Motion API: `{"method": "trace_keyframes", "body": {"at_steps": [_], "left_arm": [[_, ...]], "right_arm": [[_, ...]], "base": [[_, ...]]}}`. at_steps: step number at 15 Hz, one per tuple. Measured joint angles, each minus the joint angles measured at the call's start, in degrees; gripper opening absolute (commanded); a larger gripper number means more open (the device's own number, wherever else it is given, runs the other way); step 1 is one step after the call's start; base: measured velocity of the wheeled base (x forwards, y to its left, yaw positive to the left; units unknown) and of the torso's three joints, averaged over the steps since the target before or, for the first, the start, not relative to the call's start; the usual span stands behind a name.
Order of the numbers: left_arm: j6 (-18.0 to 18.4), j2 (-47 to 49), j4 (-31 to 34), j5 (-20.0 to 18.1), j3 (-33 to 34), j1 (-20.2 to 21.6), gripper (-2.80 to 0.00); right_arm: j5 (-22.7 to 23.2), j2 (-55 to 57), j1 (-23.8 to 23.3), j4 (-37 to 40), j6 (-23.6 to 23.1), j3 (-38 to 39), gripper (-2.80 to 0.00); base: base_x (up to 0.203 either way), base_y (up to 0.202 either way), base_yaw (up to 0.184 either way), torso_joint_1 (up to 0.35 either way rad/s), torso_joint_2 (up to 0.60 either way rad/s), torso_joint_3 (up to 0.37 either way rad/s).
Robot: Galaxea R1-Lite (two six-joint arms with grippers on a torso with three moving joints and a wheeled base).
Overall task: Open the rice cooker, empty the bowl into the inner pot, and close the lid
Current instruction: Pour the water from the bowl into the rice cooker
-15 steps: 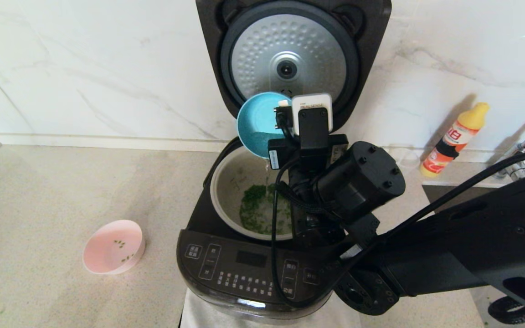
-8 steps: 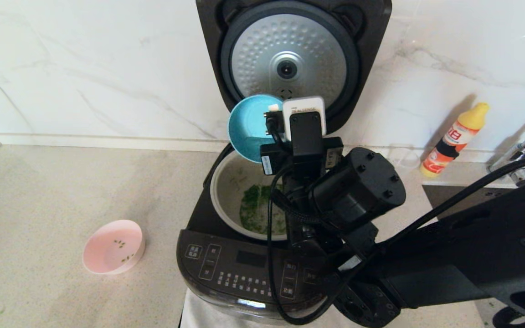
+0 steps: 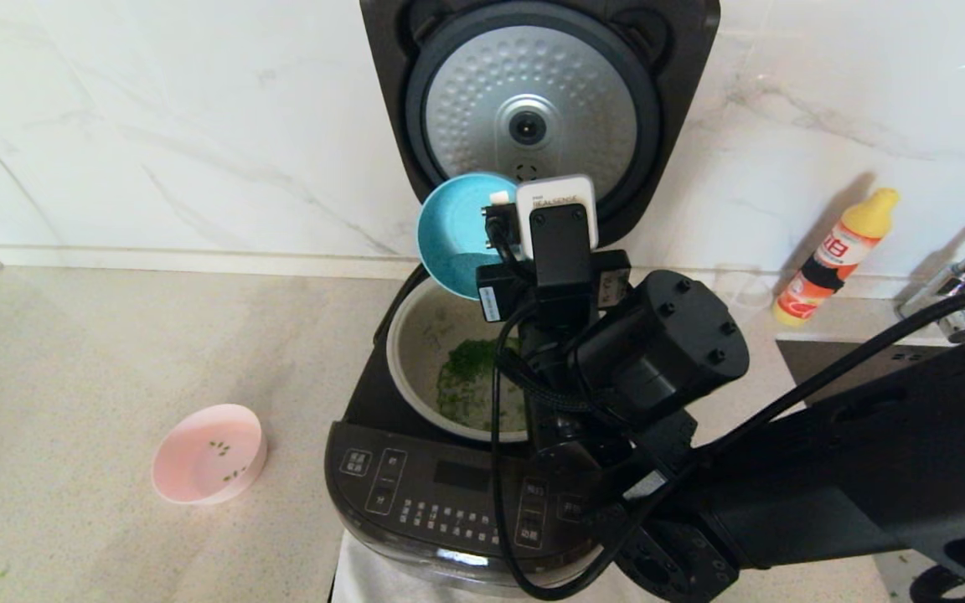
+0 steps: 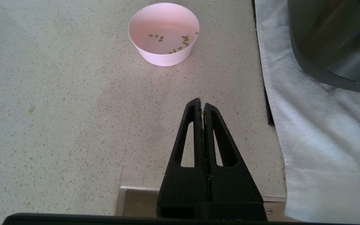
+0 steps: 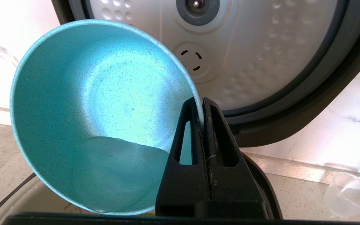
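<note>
Pouring step: the right gripper [image 5: 202, 104] has its jaws clamped on the tipped blue bowl [image 3: 457, 230] above the inner pot [image 3: 415, 343], rice cooker [image 3: 449, 494] lid [image 3: 533, 100] up. Bowl looks nearly drained, so next it probably needs setting down on the counter [image 3: 114, 352] before closing the lid. Left gripper [image 4: 202, 103] sits idle, jaws closed.

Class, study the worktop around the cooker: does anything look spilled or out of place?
A small green fleck lies loose on the counter, away from the pink bowl; it looks like a spilled bit. Nothing else stands out.

A pink bowl [image 3: 209, 453] sits on the counter [image 3: 72, 377]; an orange bottle [image 3: 836, 255] stands by the wall.
</note>
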Motion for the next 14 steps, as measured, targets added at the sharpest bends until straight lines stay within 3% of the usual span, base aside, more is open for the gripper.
{"method": "trace_keyframes", "body": {"at_steps": [2,8,14], "left_arm": [[0.0,0.0,0.0,0.0,0.0,0.0,-2.80],[0.0,0.0,0.0,0.0,0.0,0.0,-2.80],[0.0,0.0,0.0,0.0,0.0,0.0,-2.80]], "right_arm": [[-0.3,-1.0,-0.1,1.0,-0.4,-0.2,-2.80],[-1.1,-6.4,-0.3,14.0,0.9,-0.3,-2.80],[-1.6,-14.0,-0.3,38.8,10.2,-1.7,-2.80]], "base": [[0.000,0.000,0.000,0.000,0.00,0.000],[0.000,0.000,0.000,0.000,0.00,0.000],[0.000,0.000,0.000,0.000,0.00,0.000]]}}
